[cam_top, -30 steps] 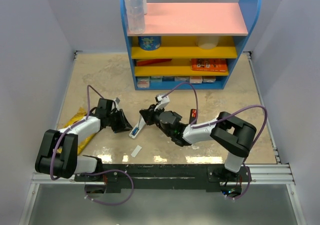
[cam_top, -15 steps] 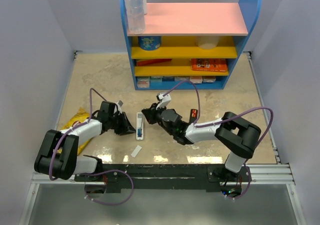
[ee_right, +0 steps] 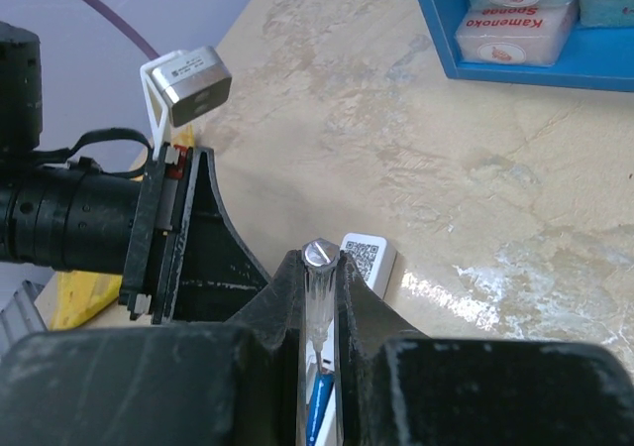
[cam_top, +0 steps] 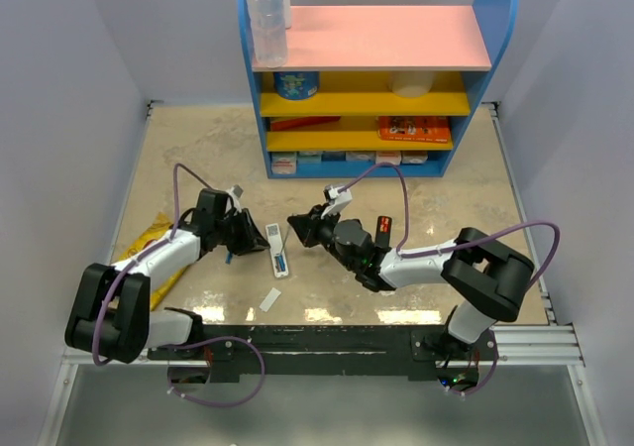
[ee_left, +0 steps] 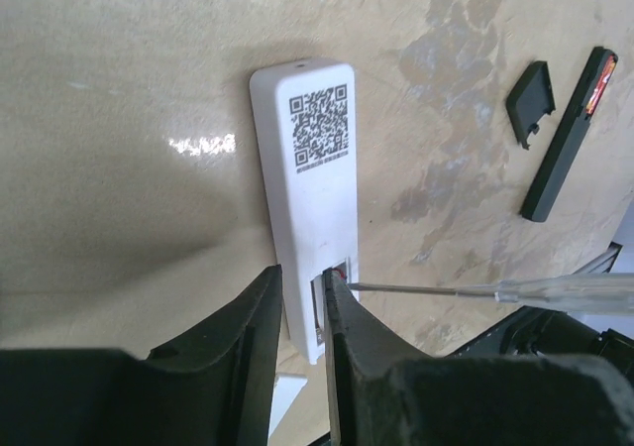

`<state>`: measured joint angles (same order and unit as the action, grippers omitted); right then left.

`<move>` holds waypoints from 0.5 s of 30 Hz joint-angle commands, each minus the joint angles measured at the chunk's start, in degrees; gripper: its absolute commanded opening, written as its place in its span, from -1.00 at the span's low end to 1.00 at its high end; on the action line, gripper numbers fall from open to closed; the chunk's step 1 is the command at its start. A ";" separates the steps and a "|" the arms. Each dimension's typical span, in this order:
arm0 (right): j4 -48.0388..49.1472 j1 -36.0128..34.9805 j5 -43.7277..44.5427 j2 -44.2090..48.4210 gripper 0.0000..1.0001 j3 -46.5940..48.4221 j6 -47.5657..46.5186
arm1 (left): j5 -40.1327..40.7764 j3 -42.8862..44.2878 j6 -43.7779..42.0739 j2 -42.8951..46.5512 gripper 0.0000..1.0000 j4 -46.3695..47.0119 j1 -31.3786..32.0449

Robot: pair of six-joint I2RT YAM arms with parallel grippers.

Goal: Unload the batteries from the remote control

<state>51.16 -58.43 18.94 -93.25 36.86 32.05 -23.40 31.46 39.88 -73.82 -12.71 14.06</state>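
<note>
Batteries sit in the open bay of the white rectangular plastic remote [ee_left: 315, 230] on the beige table [cam_top: 198, 149]; some blue [ee_left: 340, 271] shows. Left gripper [ee_left: 300, 312] hovers part open over the remote's end, right gripper [ee_right: 319, 268] clamps a clear-handled screwdriver [ee_right: 317, 317].

I see remote [cam_top: 278, 249] on table [cam_top: 198, 149] between my grippers: left gripper [cam_top: 250, 240] at its 9 o'clock, right gripper [cam_top: 298, 228] at 3; shelf [cam_top: 376, 79] at 12.

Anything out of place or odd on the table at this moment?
Yes. The white remote lies back side up with its battery bay uncovered, and a small white piece, possibly its cover, lies apart near the table's front edge. A black remote also lies open beside a loose black cover.
</note>
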 commanded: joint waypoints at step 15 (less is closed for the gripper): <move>3.16 -0.28 0.22 -1.93 -1.00 -1.18 -0.24 | -0.33 2.29 -1.56 -2.82 -0.43 1.46 0.17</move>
<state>52.27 -58.46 18.48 -94.63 35.97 32.91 -22.35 32.69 39.40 -76.23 -13.23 14.06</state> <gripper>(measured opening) 0.091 0.283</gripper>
